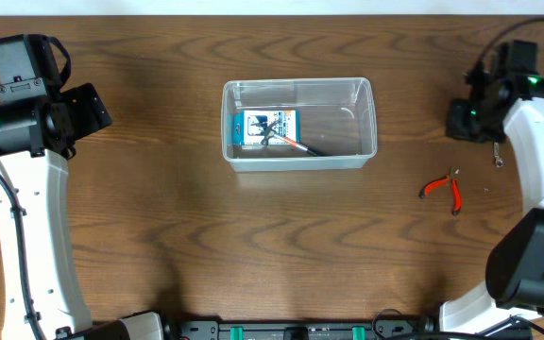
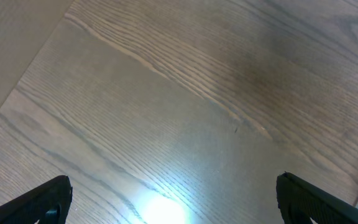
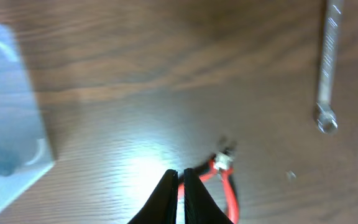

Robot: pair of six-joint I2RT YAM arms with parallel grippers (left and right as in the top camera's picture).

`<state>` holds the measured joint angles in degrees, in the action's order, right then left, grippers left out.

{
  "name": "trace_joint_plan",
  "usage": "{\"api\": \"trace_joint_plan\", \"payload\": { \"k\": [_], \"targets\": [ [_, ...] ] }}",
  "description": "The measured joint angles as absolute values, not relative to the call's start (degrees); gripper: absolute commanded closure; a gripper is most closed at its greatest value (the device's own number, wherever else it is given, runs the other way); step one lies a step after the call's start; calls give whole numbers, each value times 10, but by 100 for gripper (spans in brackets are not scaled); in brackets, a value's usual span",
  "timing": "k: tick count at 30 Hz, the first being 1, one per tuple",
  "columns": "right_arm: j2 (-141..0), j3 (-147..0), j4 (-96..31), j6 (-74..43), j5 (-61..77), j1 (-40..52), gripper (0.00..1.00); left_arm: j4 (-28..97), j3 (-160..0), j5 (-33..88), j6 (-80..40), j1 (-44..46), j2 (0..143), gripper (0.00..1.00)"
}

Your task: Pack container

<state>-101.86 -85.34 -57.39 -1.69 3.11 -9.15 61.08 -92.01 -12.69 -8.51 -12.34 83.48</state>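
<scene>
The container point(image 1: 297, 162) sits at the middle of the table point(image 1: 159, 217), holding a blue-and-white box point(image 1: 264, 127) and a slim tool point(image 1: 300, 144). Well to its right lie red-handled pliers point(image 1: 445, 188) and, nearer the right arm, a small metal wrench point(image 1: 498, 157). The right gripper point(image 3: 181, 186) has its fingers pressed together on nothing. The left gripper point(image 2: 174, 193) is spread wide.

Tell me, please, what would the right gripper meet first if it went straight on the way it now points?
Probably the brown wooden table, right beside the small red-handled pliers: the right gripper, its fingers shut, aims down there. Depth is unclear, so it might clip the pliers.
</scene>
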Motion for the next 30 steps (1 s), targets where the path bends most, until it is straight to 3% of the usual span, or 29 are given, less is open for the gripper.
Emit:
{"api": "trace_joint_plan", "payload": {
  "k": [6, 10, 15, 16, 30],
  "targets": [
    [-1019, -858, -574, -21, 36, -60, 71, 611, -920, -127, -85, -123, 835, 2],
    [-1019, -858, -600, -40, 26, -65, 54, 611, -920, -127, -85, -123, 835, 2],
    [-1019, -859, -659, -67, -5, -74, 8, 611, -920, -127, -85, -123, 835, 2],
    [-1019, -859, -665, -74, -10, -75, 3, 611, -920, -127, -85, -123, 835, 2],
    [-1001, -847, -743, -169, -41, -76, 1, 611, -920, -127, -85, -123, 835, 2]
  ]
}}
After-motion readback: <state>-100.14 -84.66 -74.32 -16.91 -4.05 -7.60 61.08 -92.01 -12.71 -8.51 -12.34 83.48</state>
